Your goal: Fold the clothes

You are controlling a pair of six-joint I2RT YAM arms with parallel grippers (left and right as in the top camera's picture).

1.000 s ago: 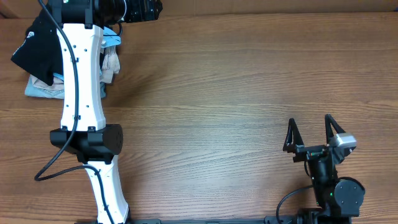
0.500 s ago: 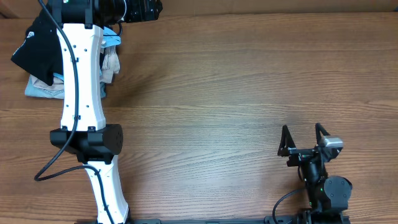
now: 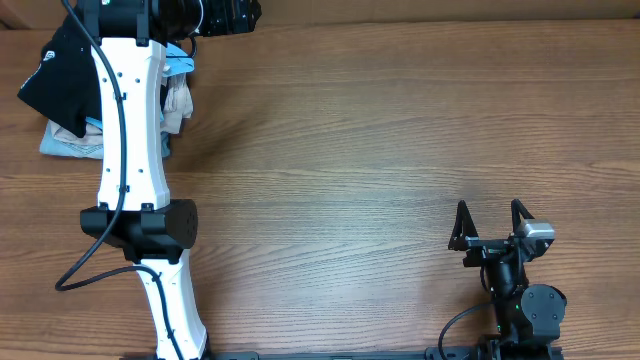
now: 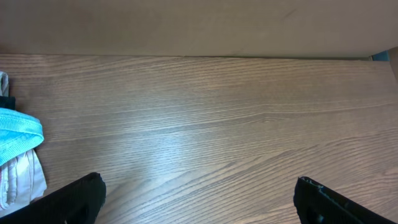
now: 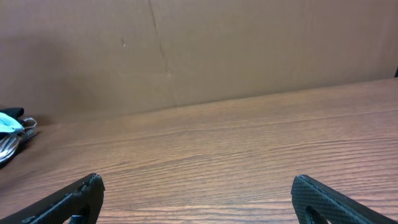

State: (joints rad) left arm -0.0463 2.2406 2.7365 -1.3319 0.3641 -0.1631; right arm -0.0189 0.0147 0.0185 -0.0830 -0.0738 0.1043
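Observation:
The clothes (image 3: 55, 70), a plain black garment with a tiny white mark, lie bunched on a pile at the table's far left corner. My left arm reaches up past the pile, and its gripper (image 3: 240, 14) sits at the top edge, to the right of the clothes. In the left wrist view the left gripper (image 4: 199, 200) is open over bare wood, nothing between its fingertips (image 4: 84, 193). My right gripper (image 3: 488, 218) stands open near the front right, far from the clothes. The right wrist view shows the right gripper (image 5: 199, 198) holding nothing.
Under the black garment lie a light blue T-shirt (image 3: 70, 145) and beige folded garments (image 3: 178, 100); the blue cloth (image 4: 17, 135) and beige cloth (image 4: 18, 182) also show at the left wrist view's left edge. A brown wall (image 5: 186, 50) backs the wooden table (image 3: 380, 130).
My right gripper has shifted a little to the left and toward the table's front edge, still open. The left arm and the pile have not moved.

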